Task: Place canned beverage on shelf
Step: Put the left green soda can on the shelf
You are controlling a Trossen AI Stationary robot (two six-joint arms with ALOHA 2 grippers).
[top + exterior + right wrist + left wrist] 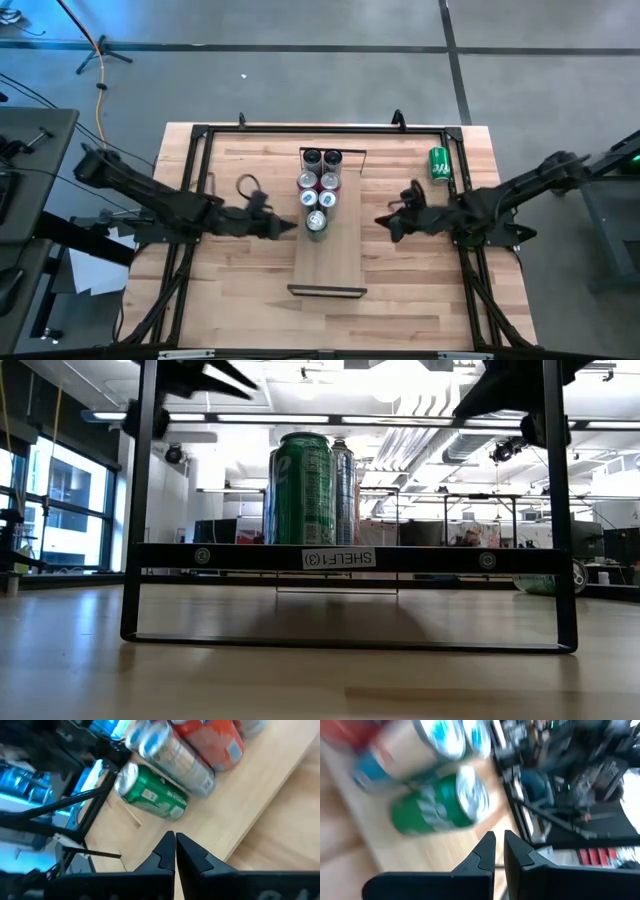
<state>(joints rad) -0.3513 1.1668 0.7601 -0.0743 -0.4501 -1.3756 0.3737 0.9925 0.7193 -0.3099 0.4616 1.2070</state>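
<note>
The shelf, a long pale board with dark end frames, lies along the middle of the table. Several cans stand on its far half in two rows. The nearest of them is a green can, which also shows in the low view, the left wrist view and the right wrist view. Another green can lies on the tabletop at the far right. My left gripper hovers just left of the shelf, shut and empty. My right gripper hovers right of the shelf, shut and empty.
A dark metal frame runs around the tabletop's edges. A small black looped cable sits on top of my left gripper. The near half of the shelf board is bare. The shelf's near end frame carries a label.
</note>
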